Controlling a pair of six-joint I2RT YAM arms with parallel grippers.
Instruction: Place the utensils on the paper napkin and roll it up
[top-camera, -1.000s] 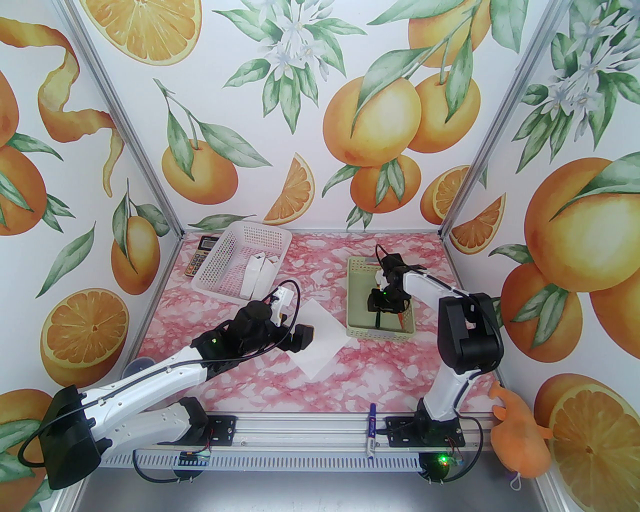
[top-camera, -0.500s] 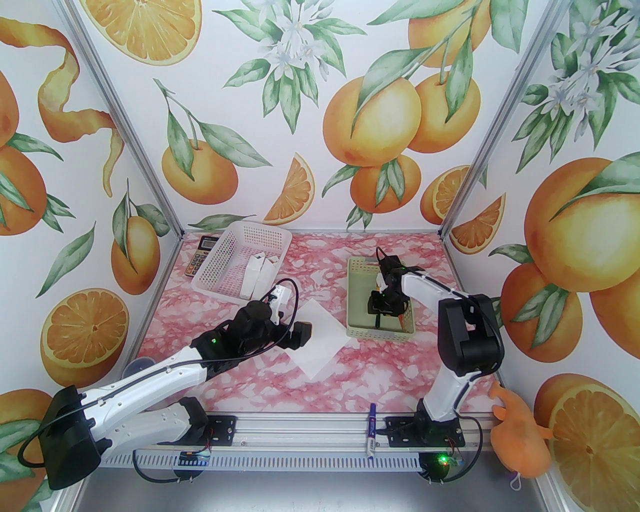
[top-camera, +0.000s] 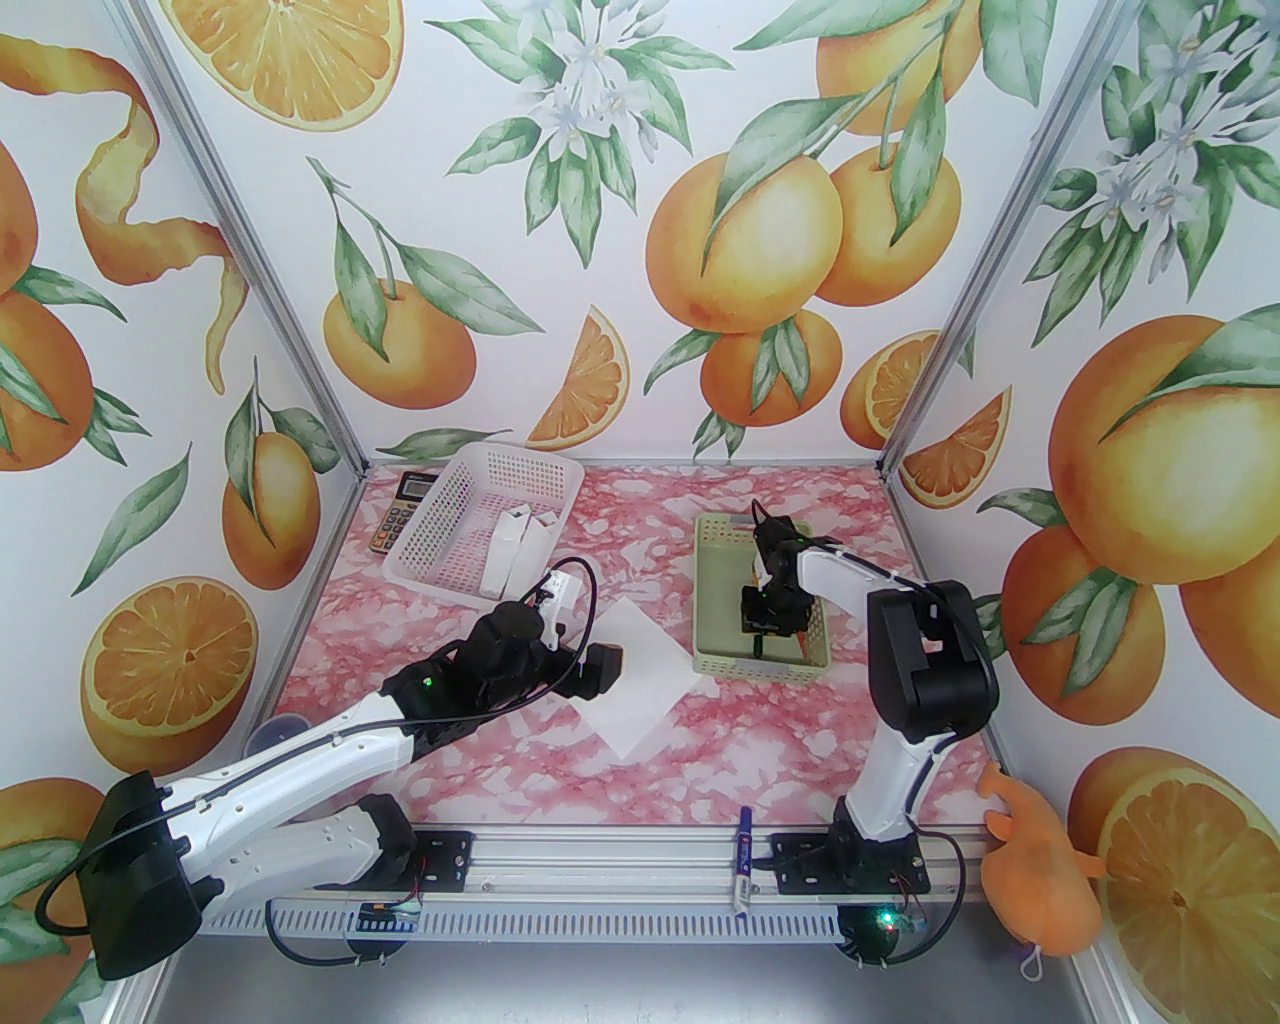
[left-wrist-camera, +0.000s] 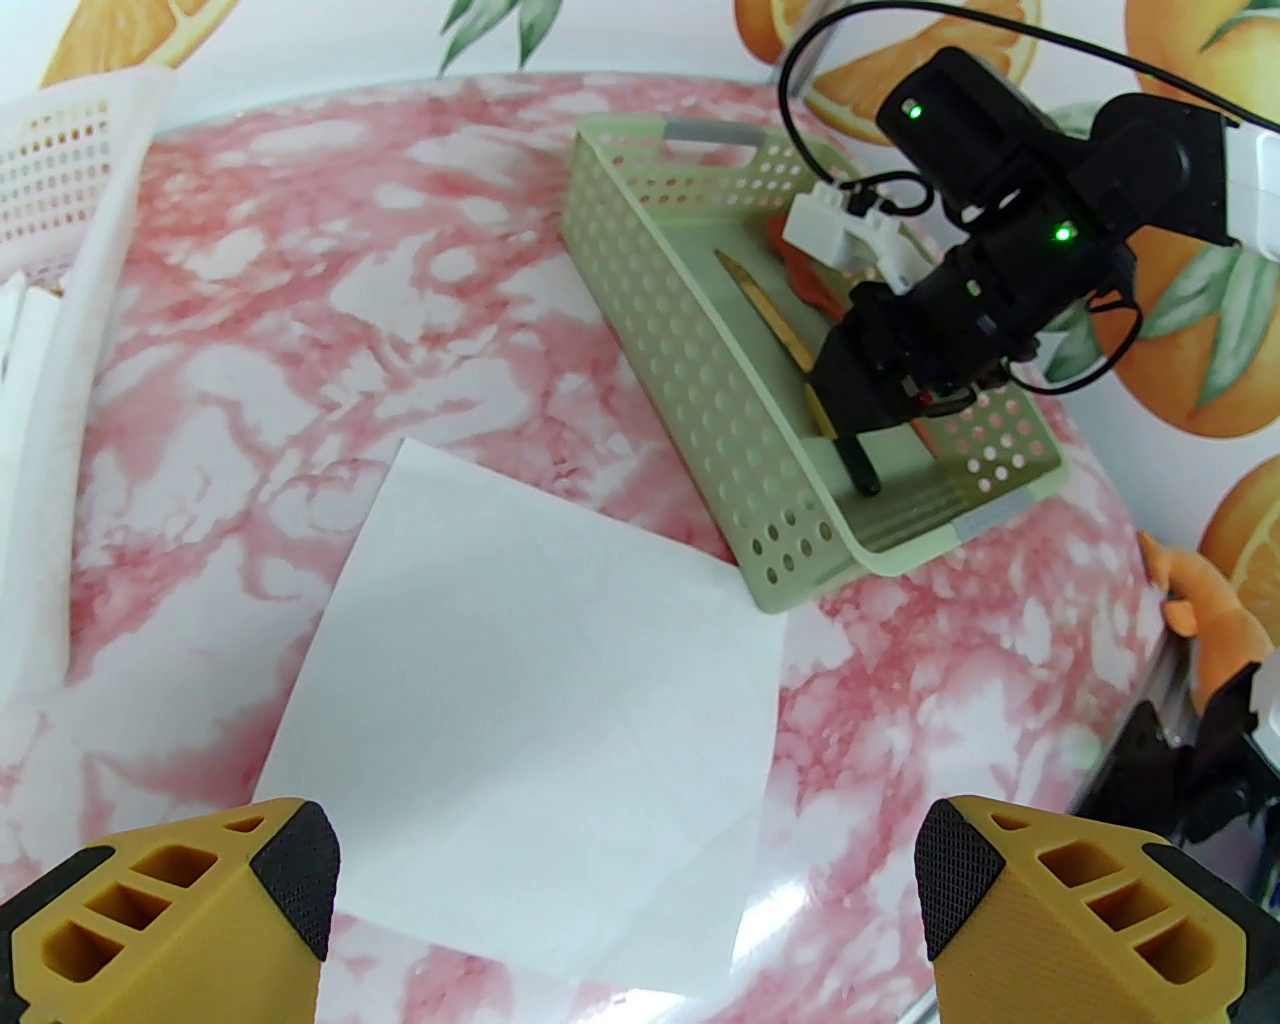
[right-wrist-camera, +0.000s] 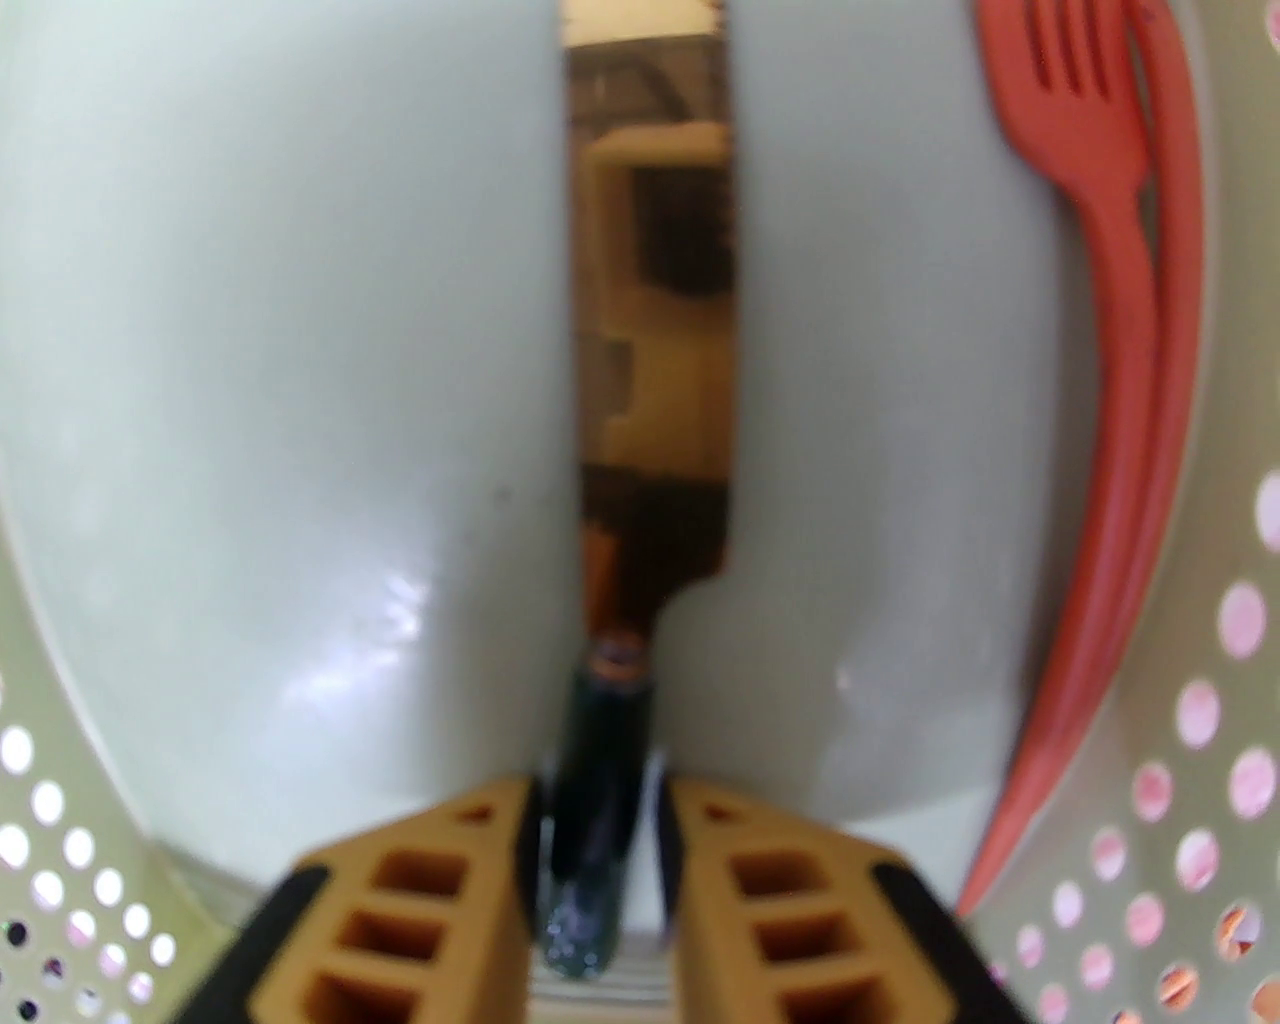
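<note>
Right claw (right-wrist-camera: 598, 800) of mine sits low in the green basket (right-wrist-camera: 1200, 720), jaws narrow around the dark handle of the knife (right-wrist-camera: 648, 350); whether the pads truly pinch it I cannot tell; an orange-red fork (right-wrist-camera: 1085, 170) lies along the basket's right wall; my left claw (left-wrist-camera: 625, 850) gapes wide above the paper napkin (left-wrist-camera: 530, 680), flat on the pink table (left-wrist-camera: 250, 300) just beside the basket.

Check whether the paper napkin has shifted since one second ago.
No. The paper napkin keeps its place, its right corner beside the green basket's near-left corner.
</note>
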